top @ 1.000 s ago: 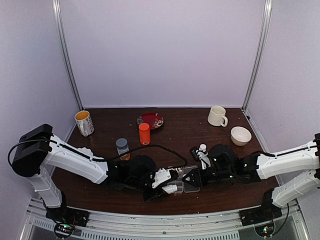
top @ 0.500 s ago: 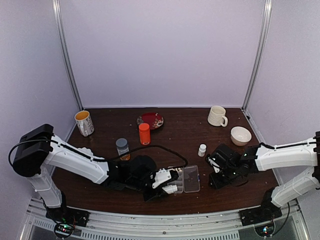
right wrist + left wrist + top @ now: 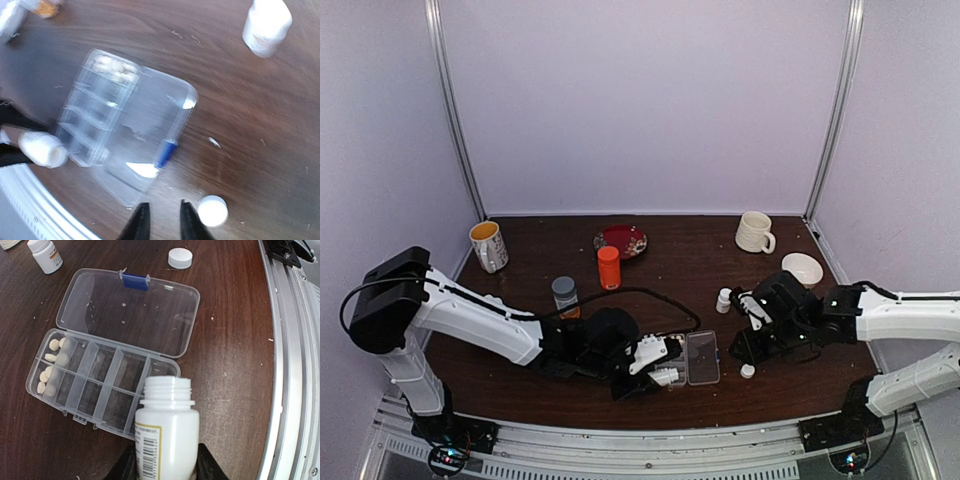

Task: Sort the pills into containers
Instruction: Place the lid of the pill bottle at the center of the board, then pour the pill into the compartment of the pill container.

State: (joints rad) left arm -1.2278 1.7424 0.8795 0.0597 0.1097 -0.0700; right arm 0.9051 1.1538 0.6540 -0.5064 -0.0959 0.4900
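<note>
Two hands are seen, the left hand (image 3: 164,467) clenched on an uncapped white bottle (image 3: 166,430) above one end of the open organiser box (image 3: 107,405), the pills (image 3: 54,344) lying at its opposite end, the right hand (image 3: 161,220) parted and empty near a loose cap (image 3: 212,210) on the desk (image 3: 230,365).

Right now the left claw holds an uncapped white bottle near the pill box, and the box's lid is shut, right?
No, the lid is open, folded back flat on the table; the left wrist view shows it. The left claw does hold the uncapped white bottle near the box.
</note>
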